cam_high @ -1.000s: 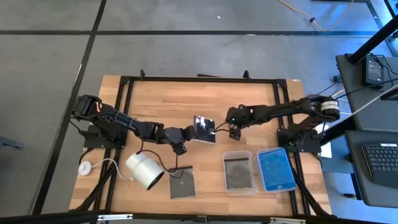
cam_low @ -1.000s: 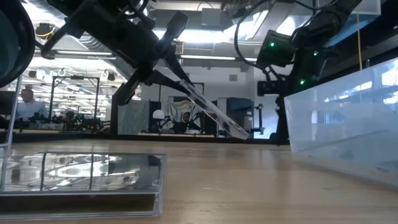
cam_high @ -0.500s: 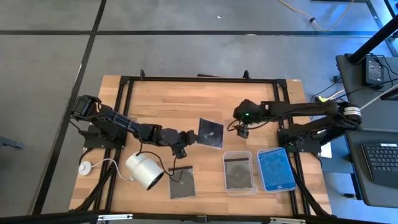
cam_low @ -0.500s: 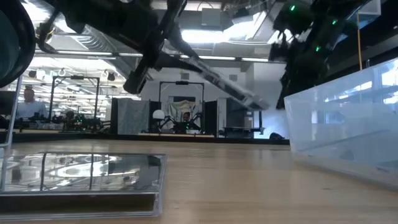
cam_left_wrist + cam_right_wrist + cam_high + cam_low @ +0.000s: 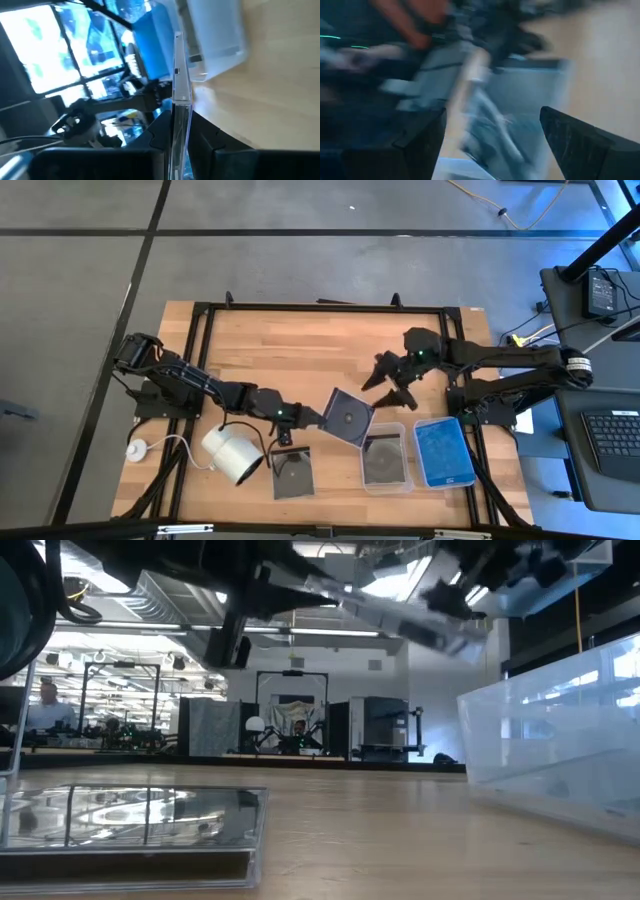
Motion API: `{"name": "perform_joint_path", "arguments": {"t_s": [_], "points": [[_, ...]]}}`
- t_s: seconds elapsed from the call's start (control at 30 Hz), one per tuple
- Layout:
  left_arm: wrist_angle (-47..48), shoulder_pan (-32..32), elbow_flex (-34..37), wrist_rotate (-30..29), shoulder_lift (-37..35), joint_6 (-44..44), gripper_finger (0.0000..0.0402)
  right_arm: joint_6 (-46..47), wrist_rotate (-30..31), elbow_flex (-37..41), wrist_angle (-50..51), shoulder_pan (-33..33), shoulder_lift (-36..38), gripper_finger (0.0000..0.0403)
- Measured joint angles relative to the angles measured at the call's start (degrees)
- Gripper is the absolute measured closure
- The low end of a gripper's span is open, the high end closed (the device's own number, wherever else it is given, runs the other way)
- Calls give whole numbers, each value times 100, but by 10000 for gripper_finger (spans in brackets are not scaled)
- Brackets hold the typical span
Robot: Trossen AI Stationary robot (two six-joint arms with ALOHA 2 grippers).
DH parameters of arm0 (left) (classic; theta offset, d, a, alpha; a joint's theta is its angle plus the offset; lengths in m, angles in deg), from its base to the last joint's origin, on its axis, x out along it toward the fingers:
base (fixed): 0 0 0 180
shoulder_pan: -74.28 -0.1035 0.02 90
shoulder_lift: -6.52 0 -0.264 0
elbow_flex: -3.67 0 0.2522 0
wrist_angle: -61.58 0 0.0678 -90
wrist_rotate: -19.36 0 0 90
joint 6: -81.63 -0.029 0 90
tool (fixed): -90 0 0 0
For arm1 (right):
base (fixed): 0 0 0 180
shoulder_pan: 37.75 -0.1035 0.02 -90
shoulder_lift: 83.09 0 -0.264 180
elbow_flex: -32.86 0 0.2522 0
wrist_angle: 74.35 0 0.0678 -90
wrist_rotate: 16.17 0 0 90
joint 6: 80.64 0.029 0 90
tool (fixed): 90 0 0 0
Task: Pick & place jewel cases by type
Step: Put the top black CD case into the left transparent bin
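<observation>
**Grey case aloft near the trays**

Left claw (image 5: 308,418) pinched on one edge of a dark grey jewel case (image 5: 348,417), holding it clear of the table (image 5: 280,340), tilted, with its far corner close to the nearer clear tray (image 5: 384,459). Seen edge-on in the left wrist view, clamped between the two dark fingers (image 5: 159,131). Right claw (image 5: 392,377) spread wide, holding nothing, above bare wood just behind the held case and apart from it.

On the table: a second grey case (image 5: 292,471) lying flat near the front edge, just beside the white cylinder (image 5: 232,454). A grey case resting in the nearer clear tray; a blue case (image 5: 443,450) in the farther tray (image 5: 468,476), the two trays side by side near the front right corner.

Back half of the table open wood between the black frame rails (image 5: 320,307). Front strip crowded: cylinder, flat case, trays in a row, narrow gaps between them.
</observation>
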Motion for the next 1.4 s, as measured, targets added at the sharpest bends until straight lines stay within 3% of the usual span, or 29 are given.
{"name": "perform_joint_path", "arguments": {"t_s": [0.07,0.13,0.27,0.37,0.43,0.67,0.9,1.07,1.4], "points": [[-170,3,0,18,0,-110,364,138,-704,0,-457,-2,-88,79],[-207,4,0,166,0,-141,363,263,-1018,0,-889,-2,-144,79],[-269,7,0,451,0,-173,356,293,-688,-4,-1302,-2,-221,79],[-282,33,0,500,0,-189,360,1117,-99,-4,-1213,58,-354,79],[-281,33,0,606,0,-232,364,1632,-15,-4,-1188,131,-494,79],[-492,33,0,991,0,-237,355,2228,-262,-4,-1261,195,-1075,79],[-497,33,0,1096,0,-193,364,2556,-863,-5,-2288,192,-1573,79],[-497,33,0,1093,0,-172,357,2666,-891,-6,-2589,195,-1847,82],[-466,33,0,1089,0,-14,362,2516,-996,-4,-3016,165,-1915,186]]}}
